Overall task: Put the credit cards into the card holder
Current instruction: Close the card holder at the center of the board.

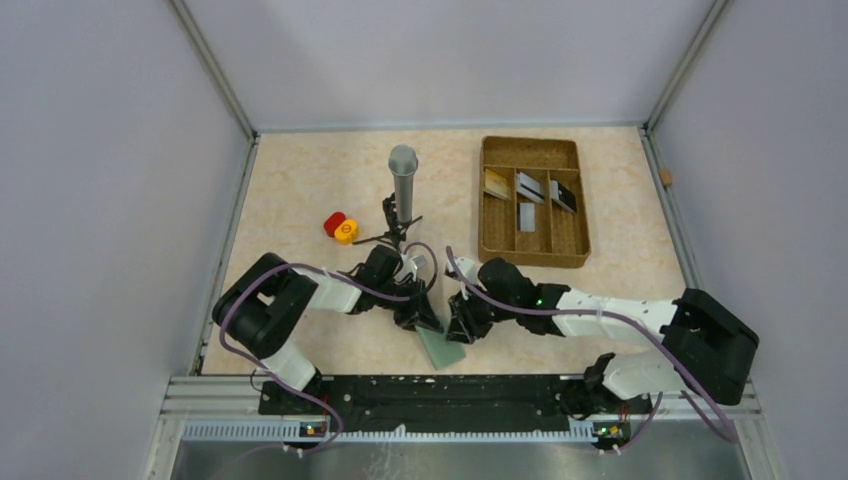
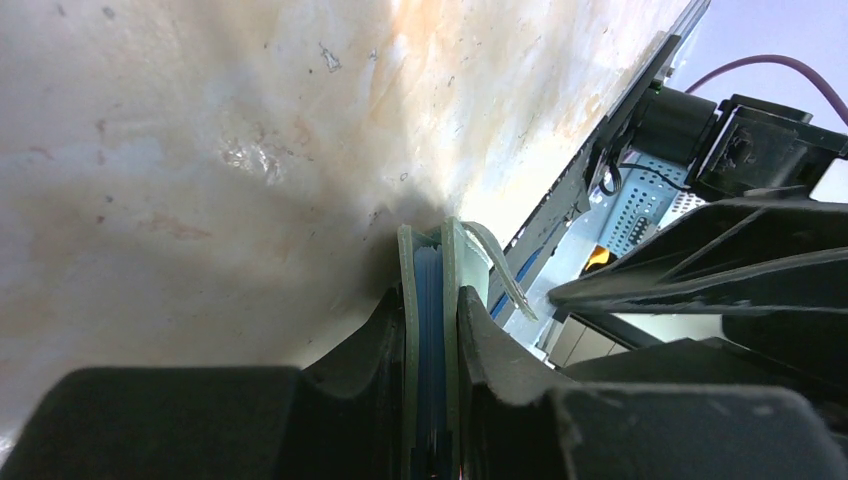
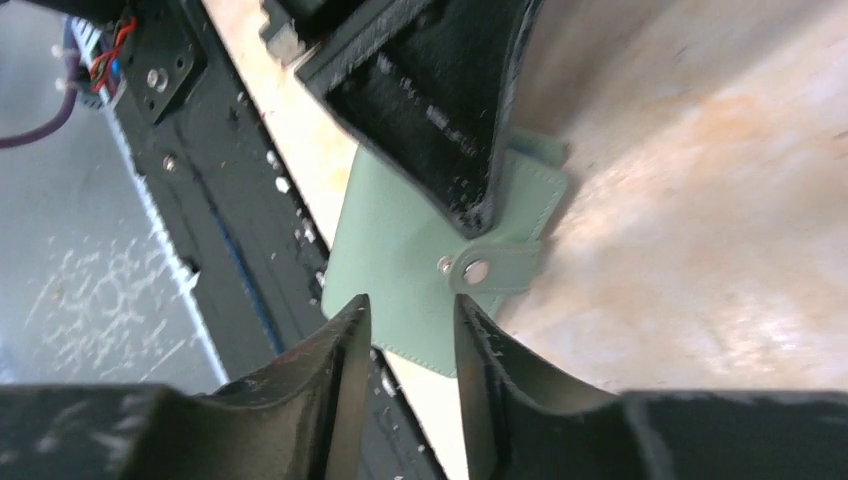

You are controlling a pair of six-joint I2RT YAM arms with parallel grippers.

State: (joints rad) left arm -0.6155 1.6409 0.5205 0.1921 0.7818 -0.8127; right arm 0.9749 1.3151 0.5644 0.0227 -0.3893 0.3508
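Both arms bend inward and low over the near edge of the counter [image 1: 300, 190], their hands almost meeting. The left hand [image 2: 430, 300] is clamped on one edge of the single card holder [image 3: 400, 230]. The right hand [image 3: 410, 305] sits just beside it with its fingers parted; a corner of the holder shows in the gap, ungripped. The holder is grey-green and folded shut, its tab [image 3: 500, 270] unsnapped, with blue lining visible edge-on. It lies just short of the black rail [image 3: 230, 230]. Four credit cards [image 1: 526, 216], one tan-gold and the rest grey and black, lie in the brown tray [image 1: 483, 215], well apart from the holder.
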